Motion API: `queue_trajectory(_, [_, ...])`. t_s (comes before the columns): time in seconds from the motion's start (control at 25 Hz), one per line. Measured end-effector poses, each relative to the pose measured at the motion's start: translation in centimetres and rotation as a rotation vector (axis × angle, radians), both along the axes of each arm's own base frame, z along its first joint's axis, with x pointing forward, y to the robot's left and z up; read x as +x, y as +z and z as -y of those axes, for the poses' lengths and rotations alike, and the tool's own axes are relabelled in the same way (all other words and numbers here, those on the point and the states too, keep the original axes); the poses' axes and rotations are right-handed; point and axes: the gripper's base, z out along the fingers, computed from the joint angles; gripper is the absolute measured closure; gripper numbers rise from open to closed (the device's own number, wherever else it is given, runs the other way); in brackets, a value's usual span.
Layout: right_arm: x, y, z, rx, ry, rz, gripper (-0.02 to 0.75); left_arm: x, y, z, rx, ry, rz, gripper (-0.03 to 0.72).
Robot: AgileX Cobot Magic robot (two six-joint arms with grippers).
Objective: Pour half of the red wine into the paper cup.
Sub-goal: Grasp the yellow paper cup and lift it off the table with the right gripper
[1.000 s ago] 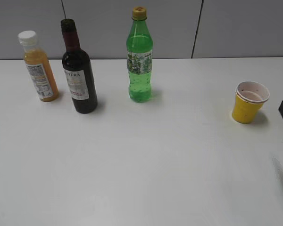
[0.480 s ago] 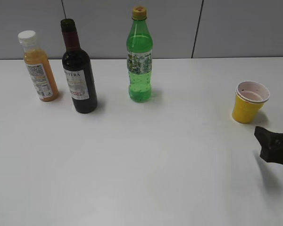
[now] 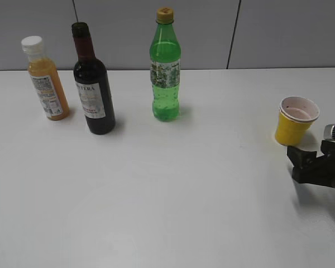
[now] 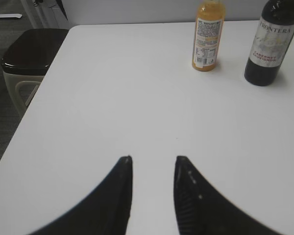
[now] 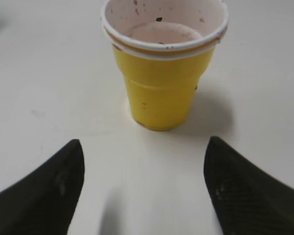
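**Inspector A:** Start at the left of the counter [image 3: 167, 190]. Findings?

**Inspector B:** Orange juice bottle [image 3: 45, 78], then the wine bottle [image 3: 92, 84] holding the red wine [image 3: 98, 124], upright and untouched, then the green soda bottle [image 3: 166, 67]. None has shifted. The left end effector [image 4: 153, 164] hangs high over bare counter, well short of the wine; its fingers are parted only narrowly and hold nothing.

**Inspector A:** And what has changed?

**Inspector B:** The right side. A second ago only a dark edge showed at the frame border; now the right end effector [image 3: 301, 162] has advanced in toward the paper cup [image 3: 295, 121], which stands at far right, pink-stained inside.

**Inspector A:** Its state?

**Inspector B:** Released, spread wider than the cup [image 5: 164, 63]. The cup sits centred ahead of the fingers [image 5: 59, 178], apart from both; no contact.

**Inspector A:** Assessment?

**Inspector B:** Likely a cup grasp in preparation. Pouring has not begun.
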Motion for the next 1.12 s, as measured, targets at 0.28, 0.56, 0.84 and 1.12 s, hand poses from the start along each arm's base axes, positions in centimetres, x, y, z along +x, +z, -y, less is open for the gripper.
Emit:
queue_trajectory(0.28, [2.3, -1.0, -0.1, -0.007, 0.003, 0.018, 0.163, 0.0, 0.0, 0.0, 0.000, 0.000, 0.000, 0.459])
queue_trajectory(0.56, [3.3, -1.9, -0.2, -0.009, 0.004, 0.011, 0.163, 0.0, 0.0, 0.0, 0.000, 0.000, 0.000, 0.459])
queue_trajectory(0.84, [4.7, -1.7, -0.2, -0.007, 0.004, 0.049, 0.163, 0.0, 0.0, 0.0, 0.000, 0.000, 0.000, 0.457])
queue_trajectory(1.12, [5.7, -2.6, -0.3, -0.008, 0.004, 0.048, 0.162, 0.0, 0.0, 0.0, 0.000, 0.000, 0.000, 0.459])
